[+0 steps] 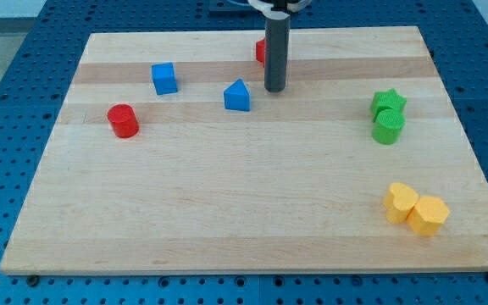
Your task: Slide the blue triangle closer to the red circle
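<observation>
1. The rod's tip (275,89) rests on the wooden board (227,212), just to the view's right of the blue triangle (237,96) and slightly toward the view's top. A small gap shows between them; the tip holds nothing and touches no block.
2. The blue triangle lies well apart from the red circle (124,120), which sits to the triangle's left and slightly toward the view's bottom. Judged from this layout, the slide is not yet done.
3. The tip stands on the side of the triangle away from the red circle, a suitable place for a leftward push.
4. The blue cube (164,78) lies left of the triangle and toward the view's top, near the direct path but not on it.
5. A partly hidden red block (261,51) sits behind the rod.
6. Far right of the triangle stand the green star (388,102) touching the green cylinder (388,127), and two touching yellow blocks (415,208).
7. Board edges are distant from the triangle's path.
</observation>
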Robot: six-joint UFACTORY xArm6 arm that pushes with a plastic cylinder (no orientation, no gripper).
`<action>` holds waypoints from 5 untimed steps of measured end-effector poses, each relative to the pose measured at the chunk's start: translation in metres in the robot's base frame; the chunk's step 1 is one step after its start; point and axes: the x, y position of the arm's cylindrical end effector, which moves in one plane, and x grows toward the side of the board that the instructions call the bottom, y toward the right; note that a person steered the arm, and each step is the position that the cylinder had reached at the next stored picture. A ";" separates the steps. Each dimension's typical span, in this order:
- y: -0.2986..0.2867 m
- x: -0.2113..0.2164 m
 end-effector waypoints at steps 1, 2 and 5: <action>-0.020 0.019; -0.021 0.019; -0.138 0.008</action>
